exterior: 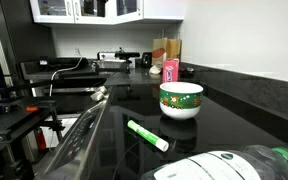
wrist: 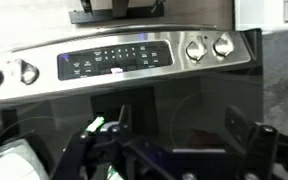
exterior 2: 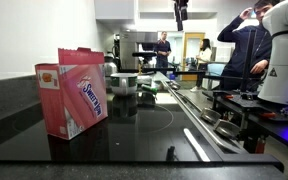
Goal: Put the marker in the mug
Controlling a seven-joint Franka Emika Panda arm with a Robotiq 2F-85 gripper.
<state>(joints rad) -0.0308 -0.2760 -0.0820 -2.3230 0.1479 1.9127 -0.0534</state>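
The mug [exterior: 181, 100], white with a green rim band and a red-and-green pattern, stands upright on the black glass cooktop. The marker [exterior: 147, 135], green with a white end, lies flat on the cooktop a little in front of the mug and apart from it. My gripper [wrist: 184, 135] is open and empty in the wrist view, its two dark fingers wide apart above the dark glass and facing the stove's control panel. It shows high up in the exterior view with the mug. A dark shape high up in the other exterior view [exterior 2: 181, 12] is also the gripper.
A pink container [exterior: 170, 69] stands behind the mug, and shows as a pink box [exterior 2: 74, 92] close to the camera. A clear green-capped bottle [exterior: 234, 165] lies at the front edge. The stove's knob panel [wrist: 114, 60] and the robot base [exterior 2: 284, 60] are nearby. People stand in the background.
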